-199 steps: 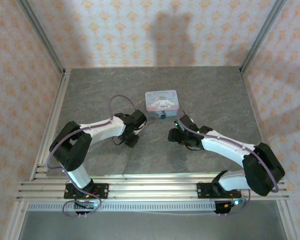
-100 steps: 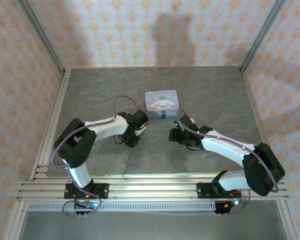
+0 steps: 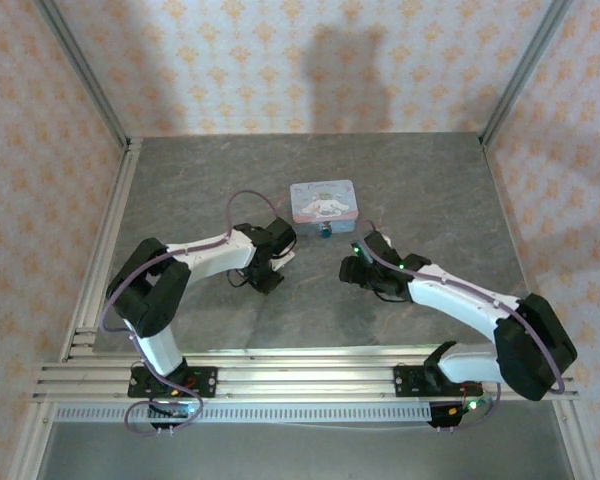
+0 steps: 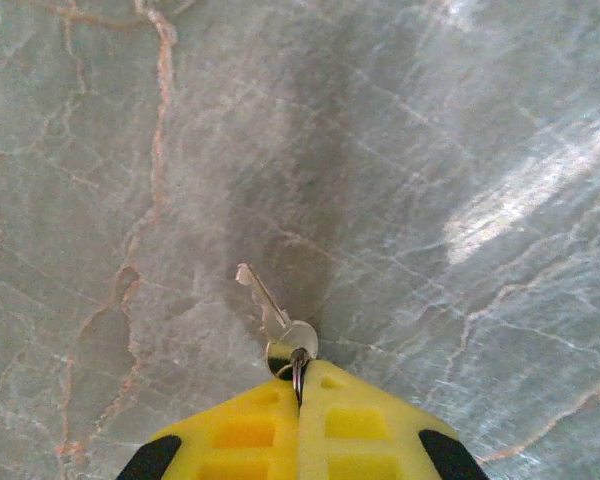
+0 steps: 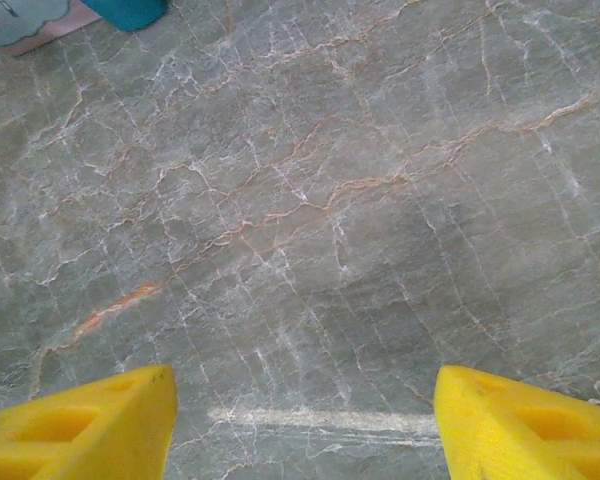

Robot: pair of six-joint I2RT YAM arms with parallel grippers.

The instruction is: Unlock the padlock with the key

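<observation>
In the left wrist view my left gripper (image 4: pixel 302 372) has its yellow fingers (image 4: pixel 240 430) shut on the dark ring of the key (image 4: pixel 277 322). The small silvery key sticks out past the fingertips over the marbled table, blade pointing away. In the top view that gripper (image 3: pixel 269 272) sits left of centre. The padlock (image 3: pixel 325 231), tiny and blue, lies against the near edge of the tin; its blue body (image 5: pixel 128 10) shows at the top left of the right wrist view. My right gripper (image 5: pixel 303 385) is open over bare table, well short of the padlock, and appears in the top view (image 3: pixel 352 270) too.
A pale-blue tin with a cartoon lid (image 3: pixel 323 200) stands just behind the padlock; its corner (image 5: pixel 20 20) shows in the right wrist view. Aluminium rails run along the left side (image 3: pixel 105 240) and the front (image 3: pixel 300 375) of the table.
The left gripper has shifted slightly right, toward the tin, and has closed on the key. The right arm has barely moved.
</observation>
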